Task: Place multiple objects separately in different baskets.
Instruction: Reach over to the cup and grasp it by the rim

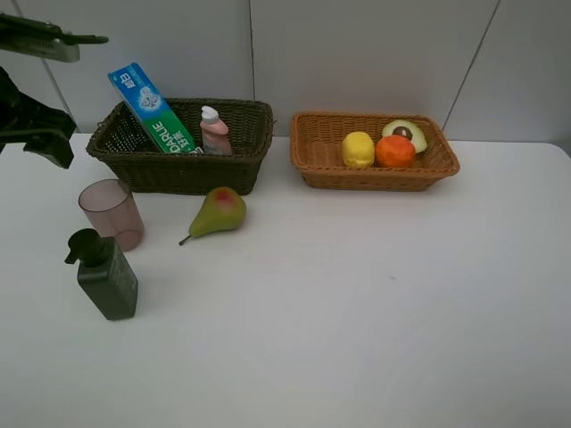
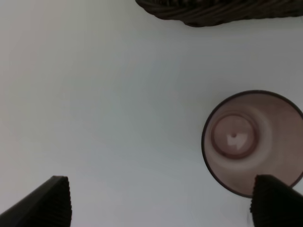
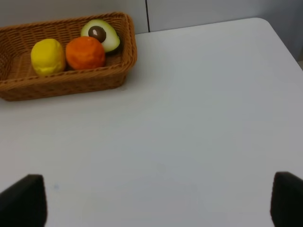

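Your left gripper (image 2: 163, 204) hangs spread wide to the left of the pink cup (image 2: 253, 142), just in front of the dark basket (image 1: 183, 152). Toothpaste box (image 1: 153, 107) and pink bottle (image 1: 214, 132) sit inside, so the cup looks next. Pump bottle (image 1: 107, 276) and pear (image 1: 219, 211) stand in front too. Right gripper (image 3: 156, 203): spread, holding nothing.

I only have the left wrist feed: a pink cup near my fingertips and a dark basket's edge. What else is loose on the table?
Observer: Besides the pink cup, a pear and a dark green pump bottle sit loose on the table.
Operator: What is inside the dark basket?
Observer: A toothpaste box leaning up out of it, and a small pink bottle.
Operator: And the other basket?
Observer: The tan basket holds a lemon, an orange and an avocado half.
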`<state>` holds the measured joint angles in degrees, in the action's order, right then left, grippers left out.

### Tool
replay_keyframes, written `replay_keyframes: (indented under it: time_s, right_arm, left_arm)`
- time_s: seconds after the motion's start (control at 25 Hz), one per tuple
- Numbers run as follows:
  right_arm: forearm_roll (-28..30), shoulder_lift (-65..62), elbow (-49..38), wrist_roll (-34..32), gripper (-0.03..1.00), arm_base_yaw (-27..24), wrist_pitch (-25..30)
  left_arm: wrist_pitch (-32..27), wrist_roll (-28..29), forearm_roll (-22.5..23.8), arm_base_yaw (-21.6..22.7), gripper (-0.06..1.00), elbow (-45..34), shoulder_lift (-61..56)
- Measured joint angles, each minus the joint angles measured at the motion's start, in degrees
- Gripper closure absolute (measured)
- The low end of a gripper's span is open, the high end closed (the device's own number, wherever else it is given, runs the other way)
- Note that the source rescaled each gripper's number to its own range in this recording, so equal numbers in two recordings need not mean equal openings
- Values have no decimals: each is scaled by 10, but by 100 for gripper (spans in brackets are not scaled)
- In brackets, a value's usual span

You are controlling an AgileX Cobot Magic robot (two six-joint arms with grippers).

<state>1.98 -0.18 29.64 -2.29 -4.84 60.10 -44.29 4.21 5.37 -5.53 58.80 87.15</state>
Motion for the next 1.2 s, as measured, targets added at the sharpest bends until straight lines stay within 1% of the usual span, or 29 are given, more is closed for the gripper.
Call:
replay_keyframes:
  time_s: [0.12, 0.56, 0.76, 0.96, 1.2]
  right_arm:
    - [0, 0, 0, 0, -3, 0, 0]
    - [0, 0, 0, 0, -3, 0, 0]
    - [0, 0, 0, 0, -3, 0, 0]
    - [0, 0, 0, 0, -3, 0, 0]
    - [0, 0, 0, 0, -3, 0, 0]
  left_arm:
    - [19, 0, -1, 0, -6, 0, 30]
    - [45, 0, -14, 0, -6, 0, 114]
    - [72, 0, -14, 0, -6, 0, 140]
    - [95, 0, -26, 0, -6, 0, 159]
    - [99, 0, -35, 0, -6, 0, 186]
